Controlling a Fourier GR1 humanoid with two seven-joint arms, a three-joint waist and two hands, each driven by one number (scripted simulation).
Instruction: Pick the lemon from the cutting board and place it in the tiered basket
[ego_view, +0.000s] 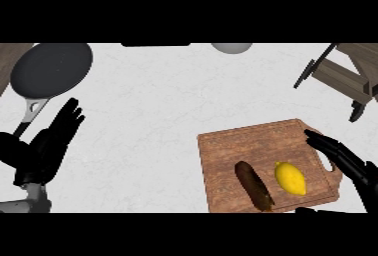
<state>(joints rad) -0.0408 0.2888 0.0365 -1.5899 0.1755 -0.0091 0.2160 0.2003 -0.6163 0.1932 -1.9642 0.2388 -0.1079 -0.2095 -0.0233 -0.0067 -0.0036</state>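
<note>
A yellow lemon (291, 178) lies on the wooden cutting board (240, 142) at the lower right, beside a dark brown elongated vegetable (254, 185). My right hand (347, 162) is open at the board's right edge, fingers straight and pointing up-left, a short way right of the lemon and not touching it. The tiered basket (347, 72), made of wooden slats on dark legs, stands at the upper right corner, partly cut off. My left hand (48, 142) rests open at the left edge with its fingers up.
A dark frying pan (52, 67) with a metal handle sits at the upper left, just above my left hand. A grey rounded object (232, 47) shows at the top edge. The white counter (162, 110) spreads between pan and board.
</note>
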